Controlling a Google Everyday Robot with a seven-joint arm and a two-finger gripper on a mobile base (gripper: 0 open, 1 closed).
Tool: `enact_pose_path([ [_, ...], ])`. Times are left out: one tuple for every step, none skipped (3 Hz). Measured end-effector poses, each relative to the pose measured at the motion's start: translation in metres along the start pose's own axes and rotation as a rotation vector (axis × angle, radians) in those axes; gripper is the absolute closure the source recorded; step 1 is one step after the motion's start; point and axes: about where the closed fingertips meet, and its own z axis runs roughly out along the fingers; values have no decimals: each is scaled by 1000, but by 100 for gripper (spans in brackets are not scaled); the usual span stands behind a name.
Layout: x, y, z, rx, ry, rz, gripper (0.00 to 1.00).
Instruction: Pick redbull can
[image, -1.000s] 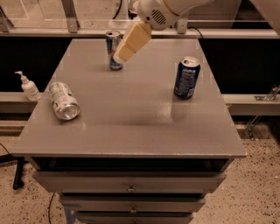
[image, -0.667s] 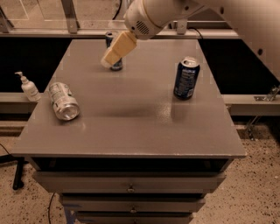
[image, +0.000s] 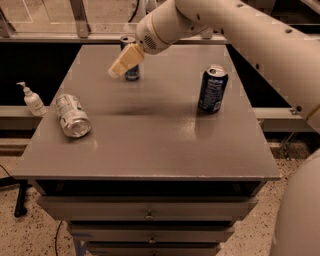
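The redbull can (image: 132, 75) is a slim silver-and-blue can standing upright at the far middle of the grey table (image: 150, 145). My gripper (image: 118, 68) hangs above the table right in front of the can and covers its middle. It points down and to the left. Only the can's silver top and its blue base show past the gripper. My white arm reaches in from the upper right.
A wider dark blue can (image: 212, 89) stands upright at the right of the table. A silver-white can with green print (image: 72, 116) lies on its side at the left. A white pump bottle (image: 32, 100) stands off the table's left edge. Drawers are below the front edge.
My gripper has swung left and lower, from the can's right side to in front of it. More of the arm has come into view. The cans have not moved.
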Motion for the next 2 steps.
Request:
enact_pose_path([
  [11,-25,7,49,-9,28,0],
  [20,-35,11,66,-30,63,0],
])
